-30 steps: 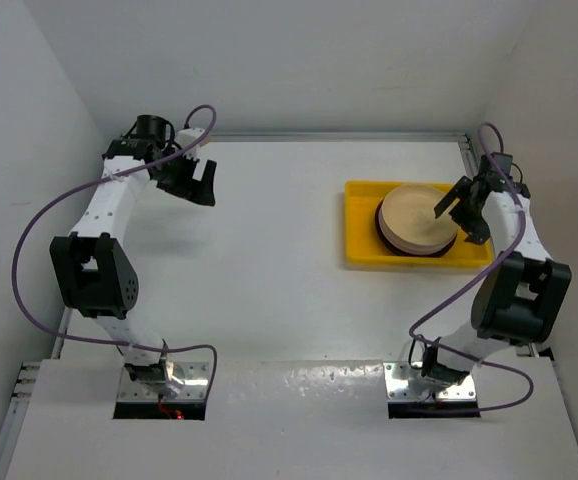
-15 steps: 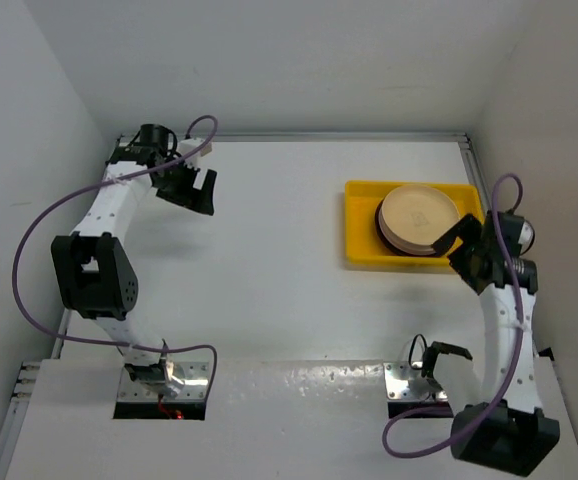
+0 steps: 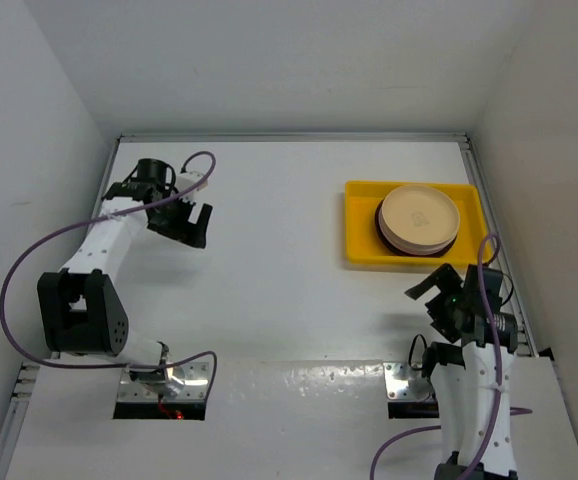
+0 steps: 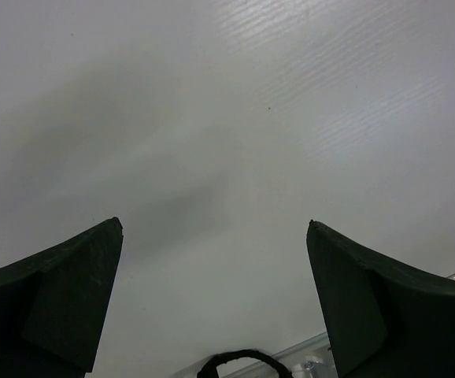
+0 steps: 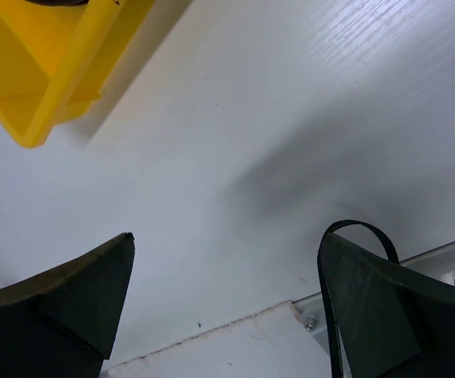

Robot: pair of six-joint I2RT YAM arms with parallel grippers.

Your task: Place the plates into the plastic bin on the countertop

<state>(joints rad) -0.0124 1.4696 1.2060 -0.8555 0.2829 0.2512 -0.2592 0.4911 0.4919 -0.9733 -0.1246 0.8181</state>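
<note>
Left arm: white and black links are reaching from the near-left base toward the far left of the table, with a purple cable looping out on their left side.
Left gripper: it is hanging over bare surface at the far left, well apart from the bin. Its two dark fingers are standing wide apart, and the left wrist view is showing mostly white surface between them.
Countertop: the glossy white surface is lying flat under both arms, with a raised pale rim running along its far edge.
Plastic bin: the yellow low-walled tray is sitting on the countertop at the far right, its long side running left to right. One corner is showing at the top left of the right wrist view.
Plates: they are resting in one stack inside the bin, near its middle, with a cream plate on top. A dark edge is showing at the left and a pinkish edge at the near side. How many are stacked cannot be told.
Right arm: it is rising from the near-right base.
Right gripper: it is hovering on the near side of the bin, close to it but apart from it. Its fingers are spread wide and holding nothing.
</note>
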